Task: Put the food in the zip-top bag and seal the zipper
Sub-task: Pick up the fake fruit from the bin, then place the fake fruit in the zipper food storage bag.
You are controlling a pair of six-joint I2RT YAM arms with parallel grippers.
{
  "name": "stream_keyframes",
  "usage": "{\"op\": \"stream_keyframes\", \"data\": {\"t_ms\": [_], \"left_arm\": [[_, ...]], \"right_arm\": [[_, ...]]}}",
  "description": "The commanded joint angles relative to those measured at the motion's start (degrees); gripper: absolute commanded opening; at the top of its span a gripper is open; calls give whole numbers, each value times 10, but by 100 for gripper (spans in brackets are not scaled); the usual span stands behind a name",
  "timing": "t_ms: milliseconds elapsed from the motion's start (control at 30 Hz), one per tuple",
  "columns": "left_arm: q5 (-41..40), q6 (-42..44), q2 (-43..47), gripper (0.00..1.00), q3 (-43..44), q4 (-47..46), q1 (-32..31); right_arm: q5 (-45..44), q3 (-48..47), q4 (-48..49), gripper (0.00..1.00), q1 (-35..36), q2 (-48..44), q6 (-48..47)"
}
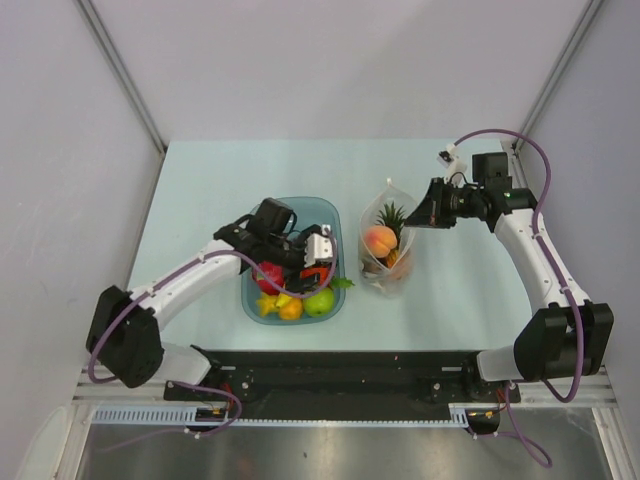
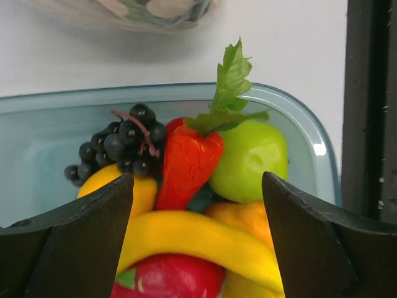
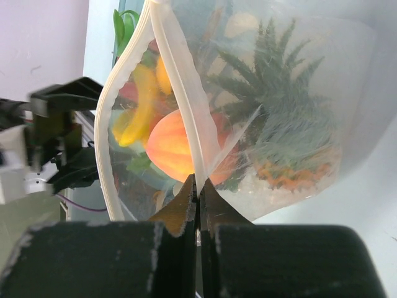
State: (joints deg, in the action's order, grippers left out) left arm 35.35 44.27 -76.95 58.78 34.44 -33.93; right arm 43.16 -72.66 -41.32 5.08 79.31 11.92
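Note:
The clear zip-top bag (image 1: 388,262) stands open at mid table, holding a pineapple (image 1: 392,214) and a peach (image 1: 380,240). My right gripper (image 1: 409,231) is shut on the bag's mouth edge. The right wrist view shows its tips (image 3: 198,184) pinching the zipper strip (image 3: 177,93), with the peach (image 3: 169,146) and the pineapple crown (image 3: 273,81) behind the plastic. My left gripper (image 1: 304,271) is open, low over the food in the blue tray (image 1: 300,202). Between its fingers (image 2: 197,180) lie a yellow banana (image 2: 198,239), a red piece (image 2: 189,161), a green apple (image 2: 251,155) and black grapes (image 2: 124,146).
The tray (image 2: 298,112) sits just left of the bag, with a green apple (image 1: 320,301) and an orange fruit (image 1: 291,310) at its near end. A black rail (image 1: 340,370) runs along the table's near edge. Grey walls enclose the table.

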Motion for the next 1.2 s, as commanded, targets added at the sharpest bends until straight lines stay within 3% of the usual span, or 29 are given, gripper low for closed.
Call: {"op": "stream_keyframes", "data": {"t_ms": [0, 100, 200, 333, 400, 500, 633, 767, 933, 1067, 1167], "left_arm": [[5, 69, -29, 86, -26, -75, -31], [-20, 83, -43, 83, -43, -120, -56], [-29, 92, -47, 72, -39, -119, -60], [-16, 93, -4, 48, -26, -84, -58], [14, 92, 25, 42, -10, -65, -54], [41, 85, 51, 27, 19, -30, -54], [61, 48, 79, 23, 56, -26, -54], [88, -80, 80, 19, 131, -107, -53], [76, -359, 38, 7, 174, -410, -64], [39, -455, -38, 4, 221, -533, -100], [14, -452, -74, 2, 207, -603, -119]], "right_arm": [[2, -25, 9, 0, 5, -1, -4], [-2, -25, 8, 0, 5, -4, -2], [-6, -25, 8, 0, 5, -6, -4], [-9, -20, 10, 0, 5, -11, -6], [-8, -16, 12, 0, 5, -13, -3], [-7, -16, 12, 0, 5, -12, -6], [-4, -21, 9, 0, 5, -7, -8], [-3, -21, 10, 0, 6, -9, -7], [1, -20, 8, 0, 10, -9, -10], [11, -16, 17, 0, 11, -8, -2], [18, -19, 17, 0, 12, -8, -2]]}}
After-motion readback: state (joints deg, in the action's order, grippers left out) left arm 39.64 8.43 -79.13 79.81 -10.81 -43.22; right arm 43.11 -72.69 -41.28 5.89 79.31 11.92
